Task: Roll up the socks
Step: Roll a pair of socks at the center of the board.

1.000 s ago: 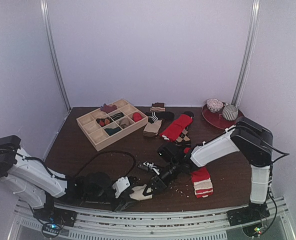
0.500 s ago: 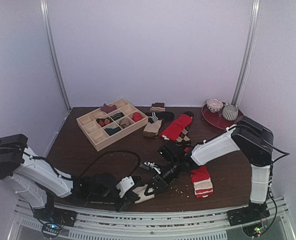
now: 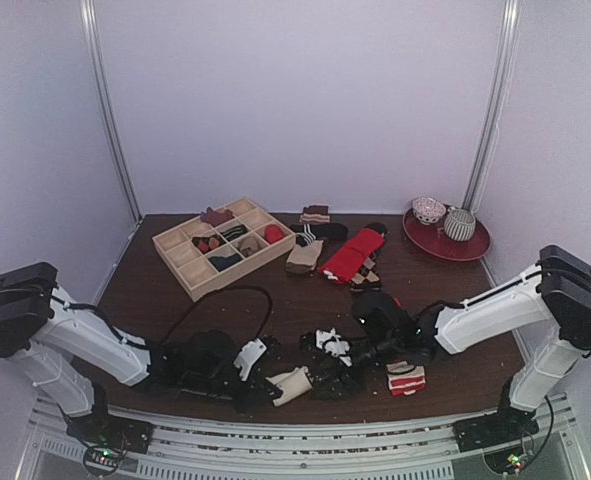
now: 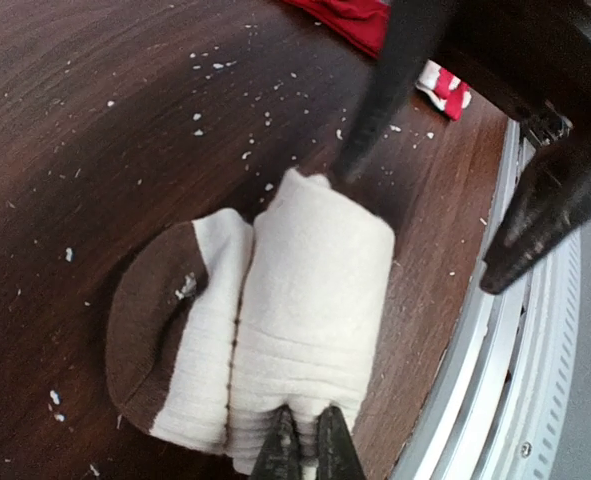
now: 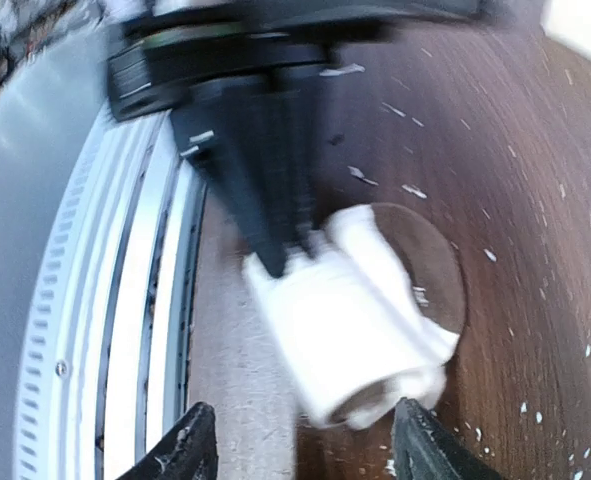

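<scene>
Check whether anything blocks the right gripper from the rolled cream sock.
Nothing visible does. The right gripper is open with the cream sock directly ahead of it. The left gripper pinches the sock's far end, beyond the roll and not in between.

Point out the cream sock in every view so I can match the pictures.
Top external: cream sock lies bottom centre, between the two arms' tips.
Left wrist: cream sock fills the lower middle, brown band on its left.
Right wrist: cream sock sits centre, slightly blurred, its rolled end facing the camera.
Shared landmark: the left gripper pinching one end of the sock, also visible at and.
</scene>
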Controlling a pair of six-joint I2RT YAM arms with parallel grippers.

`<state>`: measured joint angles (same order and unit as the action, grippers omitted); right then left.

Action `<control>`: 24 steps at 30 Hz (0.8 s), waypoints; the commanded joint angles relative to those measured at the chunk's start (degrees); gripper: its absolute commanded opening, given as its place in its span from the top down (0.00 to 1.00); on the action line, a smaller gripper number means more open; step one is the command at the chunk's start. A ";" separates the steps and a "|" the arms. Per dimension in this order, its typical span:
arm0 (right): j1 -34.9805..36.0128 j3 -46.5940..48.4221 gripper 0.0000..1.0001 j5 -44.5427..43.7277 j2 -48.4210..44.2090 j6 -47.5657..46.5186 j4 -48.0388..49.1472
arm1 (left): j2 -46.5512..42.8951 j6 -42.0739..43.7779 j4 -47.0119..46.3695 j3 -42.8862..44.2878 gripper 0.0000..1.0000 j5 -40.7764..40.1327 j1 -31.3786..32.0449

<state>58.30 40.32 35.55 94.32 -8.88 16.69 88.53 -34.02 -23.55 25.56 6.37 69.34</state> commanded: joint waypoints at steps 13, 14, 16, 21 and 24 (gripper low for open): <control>9.67 -4.80 0.37 -25.50 -4.22 -21.45 14.33 | 4.09 -0.95 15.44 -3.60 1.00 5.06 -2.88; 9.66 -3.97 0.36 -24.37 -3.53 -21.90 13.41 | 4.22 -0.78 15.51 -3.47 1.00 5.07 -2.94; 9.59 -1.36 0.36 -21.41 -0.74 -23.04 8.99 | 4.51 -0.30 15.78 -3.13 1.00 5.19 -2.94; 9.63 0.97 0.36 -16.11 4.51 -21.79 5.78 | 4.95 0.25 16.08 -2.93 1.00 5.12 -3.07; 9.60 1.96 0.36 -15.03 6.37 -20.74 4.13 | 5.00 0.31 15.90 -3.12 1.00 5.40 -3.07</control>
<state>67.79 40.95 17.12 98.52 -30.37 24.71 89.32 -34.72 -23.92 25.50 12.62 66.41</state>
